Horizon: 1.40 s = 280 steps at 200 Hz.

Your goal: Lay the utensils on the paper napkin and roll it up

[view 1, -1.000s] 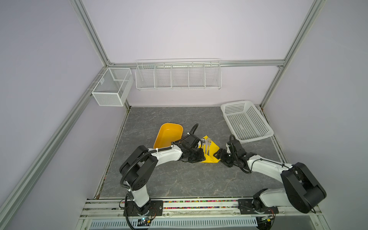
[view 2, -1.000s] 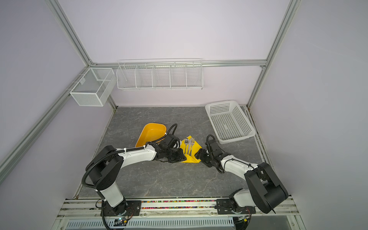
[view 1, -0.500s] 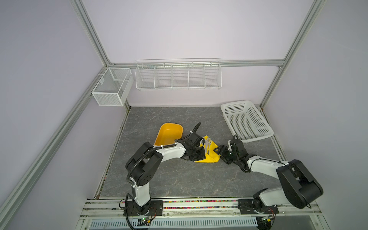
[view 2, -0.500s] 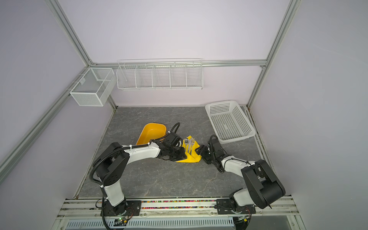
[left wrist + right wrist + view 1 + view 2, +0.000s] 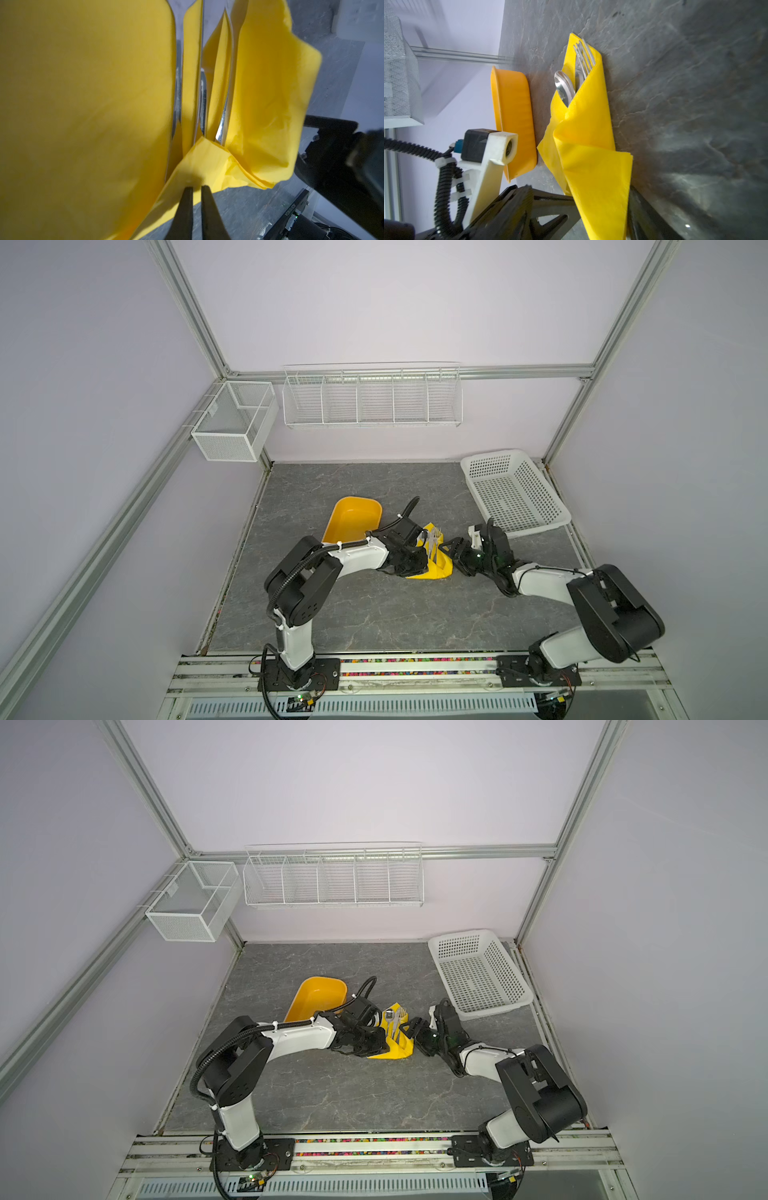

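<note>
- Left wrist view: a paper napkin (image 5: 207, 166) corner is pinched by the nearly shut left fingers (image 5: 185, 207).
- The right fingers (image 5: 643, 216) are spread wide, with its loose end between them.
- Slippery utensils (image 5: 564, 86) are half wrapped inside, on the counter (image 5: 685, 93).
- Thin paper is likely torn easily, so folded edges are best held.

The paper napkin (image 5: 591, 128) is plain bright yellow, and the utensils (image 5: 564, 85) are shiny silver. The tub (image 5: 515, 116) is a deeper orange-yellow. The bench (image 5: 685, 104) is dark grey with pale marble-like veins. The basket (image 5: 511, 497) is white, patterned with rows of small holes; the walls (image 5: 395, 302) are pale lilac
</note>
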### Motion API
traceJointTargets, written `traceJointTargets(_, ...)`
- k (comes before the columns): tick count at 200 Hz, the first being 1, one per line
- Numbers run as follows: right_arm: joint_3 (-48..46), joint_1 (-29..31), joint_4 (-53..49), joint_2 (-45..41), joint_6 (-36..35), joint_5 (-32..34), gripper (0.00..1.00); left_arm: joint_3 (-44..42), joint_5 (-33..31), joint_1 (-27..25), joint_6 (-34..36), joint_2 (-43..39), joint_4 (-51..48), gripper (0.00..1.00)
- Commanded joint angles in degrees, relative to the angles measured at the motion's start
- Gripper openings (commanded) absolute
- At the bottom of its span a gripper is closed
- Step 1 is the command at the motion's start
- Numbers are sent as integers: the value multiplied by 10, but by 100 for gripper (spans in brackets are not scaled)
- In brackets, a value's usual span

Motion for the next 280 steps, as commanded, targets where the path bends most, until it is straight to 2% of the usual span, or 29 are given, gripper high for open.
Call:
traceJointTargets(1,-5,11,22,4,20,-28,73,15,-2,3,1,8,2,12)
traceJointTargets(55,-26,35,-59,-28,30,15,73,14,-1,4,-1,7,3,12)
traceJointTargets(80,-37,36,-40,-41,48,24,74,14,-1,5,-1,6,2,12)
traceJointTargets(113,-7,25,-72,-57,4,51,74,14,-2,5,-2,4,2,11)
traceJointTargets(145,-3,-15,22,-23,11,9,74,15,-1,5,0,3,-1,11)
traceJointTargets(170,18,-18,75,26,26,-38,73,14,-2,5,0,4,-1,11)
traceJointTargets(204,15,-17,106,51,36,-41,71,14,-2,5,-3,2,1,11)
traceJointTargets(236,4,-13,88,36,30,-41,71,14,-3,7,-2,2,-1,11)
traceJointTargets(280,-14,17,-10,-8,32,-20,72,15,-3,11,-3,-2,-1,11)
